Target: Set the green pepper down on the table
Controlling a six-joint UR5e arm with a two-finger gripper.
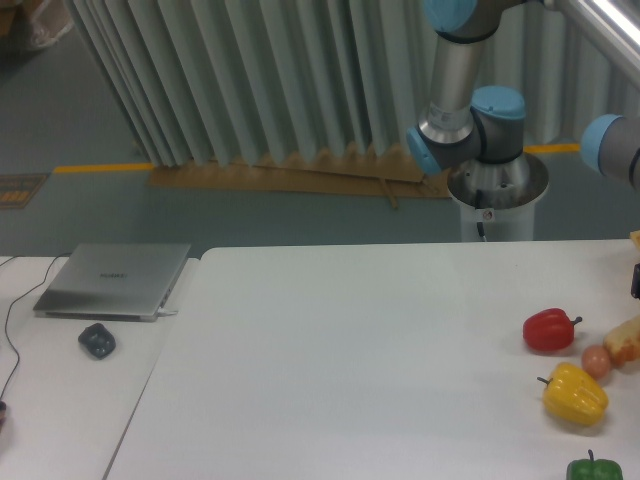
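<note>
Pale grey-green blinds point(250, 80) are hanging in folds at the back of the room, and a flat brown board point(290, 177) is lying on the floor below them. In front, the big white table point(350, 360) is filling most of the view.

The yellow pepper point(575, 394) is sitting near the right edge of the table, and it is a good thing to find the others by. The red pepper point(549, 329) is sitting just behind it, a little to the left. A small round pinkish thing point(597, 361) is lying just beside the yellow pepper, on its far right side, and a pale yellow and red thing point(625, 342) is poking in from the picture's right edge next to that. The green pepper point(594, 469) is resting on the table in front of the yellow pepper, at the very bottom of the view, so only its top and stem are showing.

Far to the left of the yellow pepper, a silver laptop point(115, 281) is lying closed on a narrower white table point(60, 400), with a small dark thing point(97, 341) near it.

Behind the yellow pepper, the robot arm point(470, 100) is standing on its round base point(497, 200). The gripper is out of the picture, so one cannot tell if its fingers are spread or pressed together.
</note>
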